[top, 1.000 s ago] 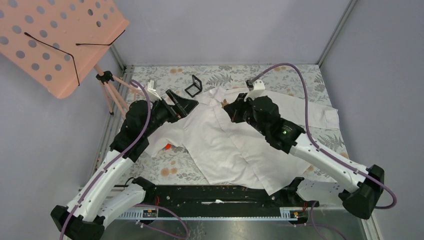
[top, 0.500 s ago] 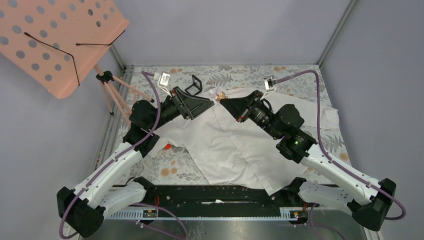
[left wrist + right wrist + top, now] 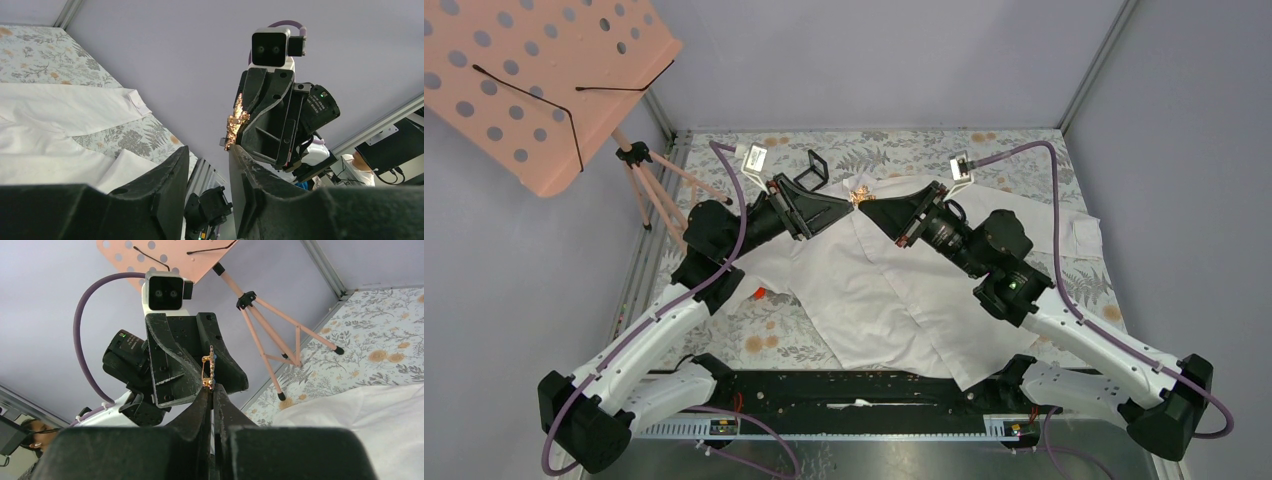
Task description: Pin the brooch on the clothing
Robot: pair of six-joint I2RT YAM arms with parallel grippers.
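Observation:
The brooch (image 3: 861, 197) is a tiny gold-coloured sparkly ornament with a pin, held in the air above the collar of the clothing (image 3: 884, 290), a white buttoned shirt spread on the table. My right gripper (image 3: 867, 207) is shut on the lower end of the brooch (image 3: 209, 371), which stands upright out of its tips (image 3: 212, 388). My left gripper (image 3: 849, 203) faces it tip to tip. The left gripper's (image 3: 209, 150) jaws stand a narrow gap apart with nothing between them. The brooch (image 3: 235, 122) sits just beyond the left gripper's right fingertip.
A pink perforated board (image 3: 534, 80) on a tripod stands at the back left. A small black square case (image 3: 812, 170) lies behind the collar. A little red block (image 3: 759, 293) lies left of the shirt on the floral cloth (image 3: 1024, 160).
Both arms swung up and turned to face each other over the collar. The left jaws have narrowed a lot. The right gripper has brought the brooch up to the left fingertips.

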